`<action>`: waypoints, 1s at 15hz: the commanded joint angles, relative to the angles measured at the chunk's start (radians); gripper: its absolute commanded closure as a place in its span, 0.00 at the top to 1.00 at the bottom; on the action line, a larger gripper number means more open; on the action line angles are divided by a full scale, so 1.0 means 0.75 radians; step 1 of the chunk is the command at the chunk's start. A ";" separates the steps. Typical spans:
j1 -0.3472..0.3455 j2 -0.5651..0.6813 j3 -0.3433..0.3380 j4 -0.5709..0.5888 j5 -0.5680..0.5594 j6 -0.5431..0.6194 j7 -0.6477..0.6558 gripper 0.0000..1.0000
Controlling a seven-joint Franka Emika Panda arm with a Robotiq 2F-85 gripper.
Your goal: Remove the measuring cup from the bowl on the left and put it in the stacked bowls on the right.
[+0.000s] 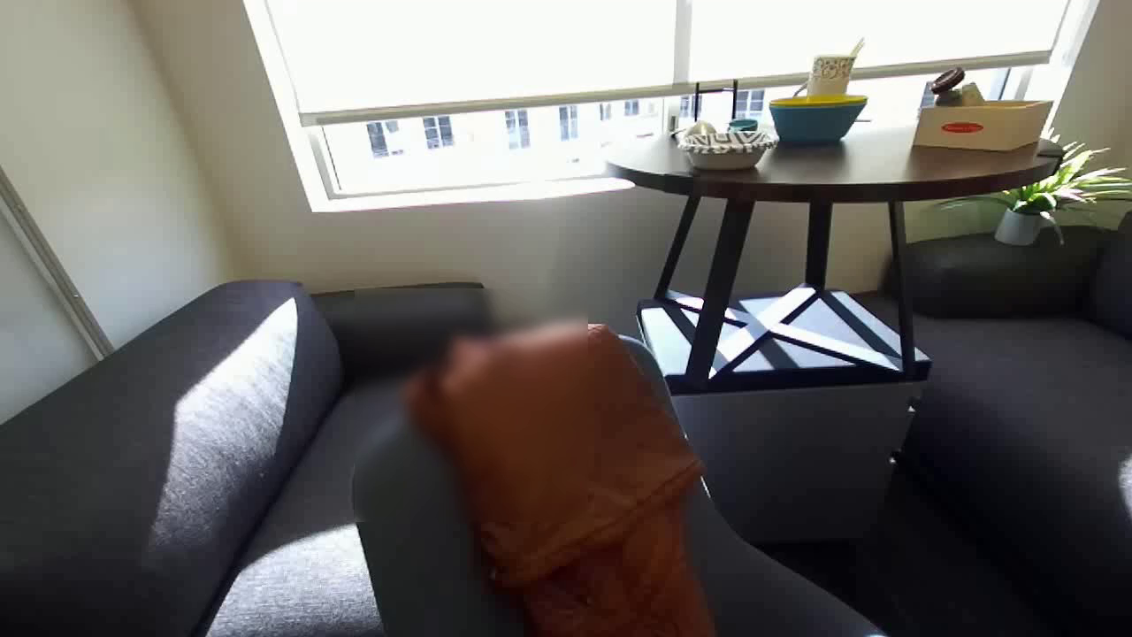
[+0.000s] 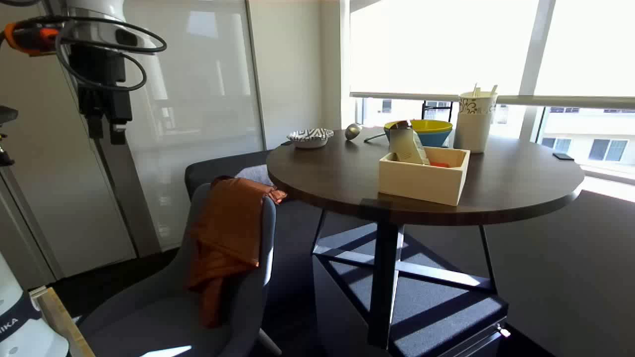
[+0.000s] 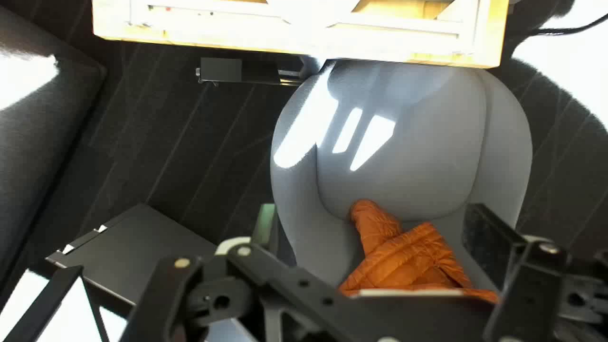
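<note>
A black-and-white patterned bowl [image 1: 727,152] stands on the dark round table and also shows in an exterior view [image 2: 310,139]. The stacked bowls, yellow inside blue, stand farther right in both exterior views [image 1: 815,121] [image 2: 432,134]. I cannot make out a measuring cup for certain. A rounded metallic piece [image 2: 352,131] shows near the patterned bowl, and a small teal piece [image 1: 743,126] shows just behind its rim. My gripper [image 2: 106,133] hangs in the air well away from the table. In the wrist view my gripper [image 3: 375,228] is open and empty, above a chair.
A wooden box [image 2: 421,178] with items stands at the table [image 2: 327,173] edge. A tall patterned container [image 2: 474,121] with utensils is behind it. A grey chair [image 2: 149,307] with an orange-brown jacket [image 2: 233,223] stands between arm and table. Dark sofas flank it.
</note>
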 commanded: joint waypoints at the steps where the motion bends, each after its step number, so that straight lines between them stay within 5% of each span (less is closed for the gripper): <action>1: -0.002 0.001 0.002 0.002 0.001 -0.002 -0.001 1.00; 13: -0.002 0.001 0.002 0.002 0.001 -0.002 -0.001 1.00; 15: -0.046 0.048 0.009 0.056 0.101 0.087 0.151 1.00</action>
